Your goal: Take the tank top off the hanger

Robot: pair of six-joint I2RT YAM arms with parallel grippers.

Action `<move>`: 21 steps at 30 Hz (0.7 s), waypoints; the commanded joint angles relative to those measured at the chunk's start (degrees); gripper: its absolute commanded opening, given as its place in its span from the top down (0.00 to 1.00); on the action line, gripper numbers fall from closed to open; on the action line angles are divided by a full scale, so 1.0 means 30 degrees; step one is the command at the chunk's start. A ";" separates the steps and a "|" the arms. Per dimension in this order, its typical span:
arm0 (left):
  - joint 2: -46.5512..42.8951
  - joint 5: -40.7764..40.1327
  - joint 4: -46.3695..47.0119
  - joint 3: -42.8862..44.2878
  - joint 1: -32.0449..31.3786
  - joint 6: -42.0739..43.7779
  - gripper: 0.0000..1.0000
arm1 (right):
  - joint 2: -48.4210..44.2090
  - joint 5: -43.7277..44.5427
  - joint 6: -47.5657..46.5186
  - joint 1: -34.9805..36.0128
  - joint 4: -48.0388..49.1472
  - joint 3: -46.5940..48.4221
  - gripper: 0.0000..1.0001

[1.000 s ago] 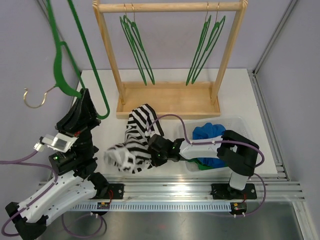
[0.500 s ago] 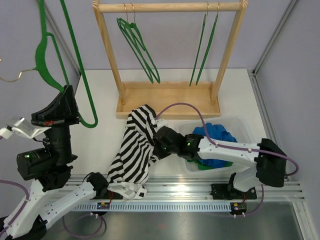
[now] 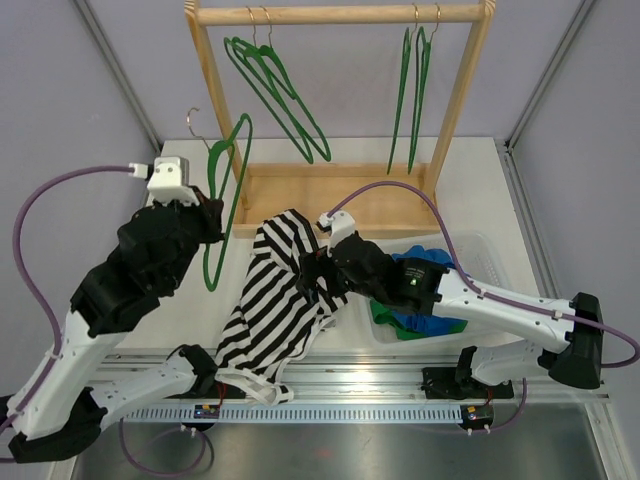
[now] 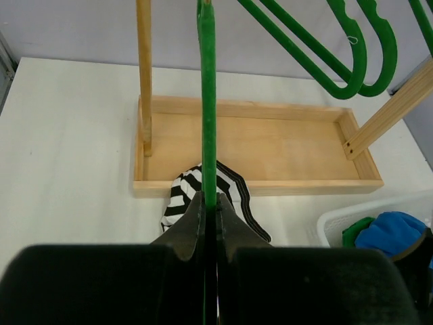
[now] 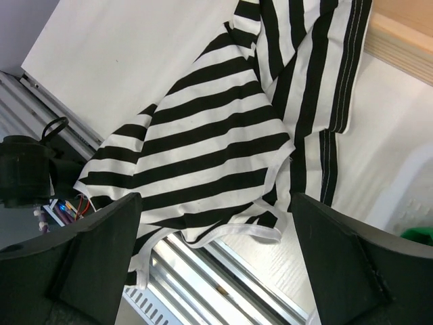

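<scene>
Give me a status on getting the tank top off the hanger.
Done: the black-and-white striped tank top lies loose on the white table, off the green plastic hanger. In hand: the left gripper is shut on that bare hanger, held near the wooden rack; the right gripper hangs open over the top, holding nothing. Left: probably nothing of the removal itself, only parking the hanger.

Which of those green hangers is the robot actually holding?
The bare hanger off the rack, pinched in the shut left gripper. The other hangers hang by their hooks from the wooden rail.
</scene>
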 commanded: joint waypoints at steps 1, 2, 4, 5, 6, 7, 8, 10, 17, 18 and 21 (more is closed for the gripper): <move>0.1777 -0.0626 -0.3111 0.4032 -0.0001 -0.0647 1.00 | -0.1117 0.0801 -0.0585 0.0144 -0.0340 0.0532 0.01; 0.3117 -0.0714 -0.3695 0.4794 -0.0001 -0.0182 1.00 | -0.1176 0.0742 -0.0586 0.0144 -0.0369 0.0473 0.00; 0.4413 -0.1153 -0.4226 0.7431 -0.0001 0.0405 1.00 | -0.1410 0.0536 -0.0527 0.0173 -0.0398 0.0239 0.00; 0.5782 -0.1241 -0.4576 0.8337 -0.0001 0.0670 1.00 | -0.1469 0.0536 -0.0469 0.0144 -0.0399 0.0151 0.01; 0.6434 -0.1561 -0.4725 0.9130 0.0057 0.0875 1.00 | -0.1557 0.0565 -0.0439 0.0144 -0.0370 -0.0053 0.01; 0.7195 -0.1710 -0.5016 1.0965 0.0145 0.0993 1.00 | -0.1789 0.0565 -0.0410 0.0144 -0.0340 -0.0142 0.01; 0.7869 -0.1798 -0.5599 1.1853 0.0291 0.1314 1.00 | -0.1937 0.0594 -0.0352 0.0144 -0.0340 -0.0230 0.01; 0.9862 -0.1713 -0.6101 1.4423 0.0905 0.1782 1.00 | -0.2462 0.0623 -0.0293 0.0144 -0.0340 -0.0552 0.01; 1.3850 0.0481 -0.6459 1.9328 0.3599 0.2985 1.00 | -0.4427 0.0653 -0.0702 0.0115 -0.0310 -0.1608 0.01; 1.3998 0.1704 -0.5962 1.9275 0.4299 0.3219 1.00 | -0.4632 0.0769 -0.0761 0.0144 -0.0369 -0.1695 0.01; 1.4059 0.3756 -0.3124 1.8081 0.5093 0.4390 1.00 | -0.5452 0.0712 -0.0995 0.0144 -0.0108 -0.2279 0.01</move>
